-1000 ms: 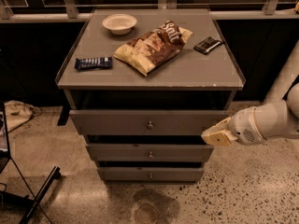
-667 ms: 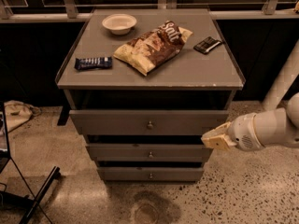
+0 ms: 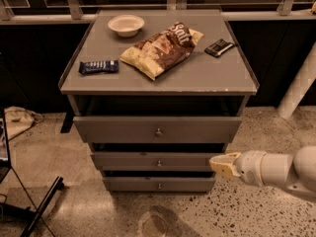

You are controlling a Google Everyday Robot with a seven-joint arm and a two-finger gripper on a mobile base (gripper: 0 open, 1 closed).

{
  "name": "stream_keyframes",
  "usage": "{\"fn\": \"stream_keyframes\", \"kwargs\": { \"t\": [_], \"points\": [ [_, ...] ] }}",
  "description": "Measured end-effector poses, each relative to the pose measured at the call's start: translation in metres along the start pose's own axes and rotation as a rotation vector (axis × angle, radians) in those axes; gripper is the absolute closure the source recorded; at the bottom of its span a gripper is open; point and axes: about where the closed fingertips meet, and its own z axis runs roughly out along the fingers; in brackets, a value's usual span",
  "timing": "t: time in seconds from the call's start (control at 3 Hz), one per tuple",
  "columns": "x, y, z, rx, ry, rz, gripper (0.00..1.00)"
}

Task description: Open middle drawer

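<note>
The middle drawer [image 3: 148, 160] is a grey flat front with a small round metal knob [image 3: 159, 163] at its centre. It sits between a wider top drawer [image 3: 123, 129] and a narrower bottom drawer [image 3: 133, 184], and all three stick out a little from the cabinet. My gripper [image 3: 220, 165], tan-tipped on a white arm, comes in from the right. It is level with the middle drawer, at the right end of its front and well to the right of the knob.
On the cabinet top [image 3: 207, 75] lie a white bowl [image 3: 126, 24], a chip bag [image 3: 160, 48], a blue snack bar [image 3: 98, 66] and a dark bar [image 3: 219, 47]. A white post [image 3: 298, 90] stands at the right. Black stand legs [image 3: 42, 206] and a cloth bag [image 3: 17, 120] lie on the floor at the left.
My gripper has moved down and a little left, from level with the top drawer's lower edge to level with the middle drawer. The drawers have not moved.
</note>
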Motion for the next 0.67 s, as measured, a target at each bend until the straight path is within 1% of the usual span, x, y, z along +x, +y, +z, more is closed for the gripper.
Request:
{"fn": "stream_keyframes", "kwargs": {
  "t": [0.33,0.67],
  "points": [
    [0.032,-0.018,0.037,0.023,-0.06,0.075,1.0],
    [0.061,-0.039,0.078,0.022,-0.075,0.155,1.0]
  ]
}}
